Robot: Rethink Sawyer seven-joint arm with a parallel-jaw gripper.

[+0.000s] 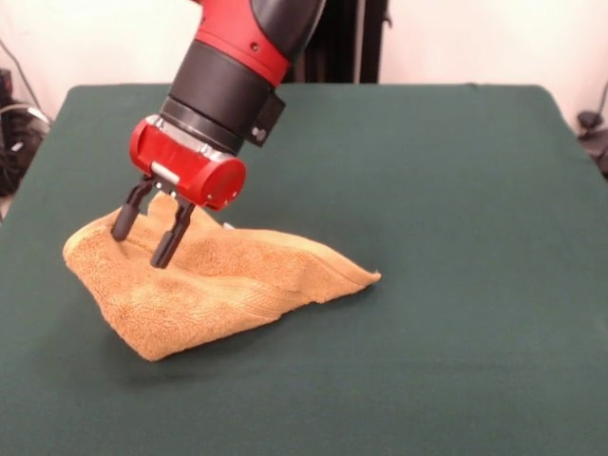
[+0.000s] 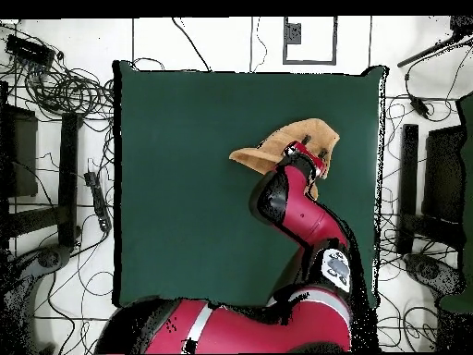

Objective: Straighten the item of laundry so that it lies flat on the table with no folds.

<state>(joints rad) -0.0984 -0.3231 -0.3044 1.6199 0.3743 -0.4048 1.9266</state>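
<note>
The item of laundry (image 1: 228, 285), an orange-tan terry towel, lies folded into a rumpled wedge on the left part of the green table (image 1: 437, 190). One corner points right and a raised hump sits at its back. My gripper (image 1: 142, 245) is tilted down toward that hump. It is open, its two black fingers (image 1: 173, 233) set apart and held just above the cloth. From overhead the towel (image 2: 277, 146) lies near the table's (image 2: 185, 166) upper right, with the red gripper head (image 2: 309, 155) over it and the fingers visible.
The towel's left end lies close to the table's left edge (image 1: 19, 237) in the front view. Seen from overhead, my arm (image 2: 300, 208) reaches across the table's lower right. Cables and stands (image 2: 65, 102) ring the table on the floor.
</note>
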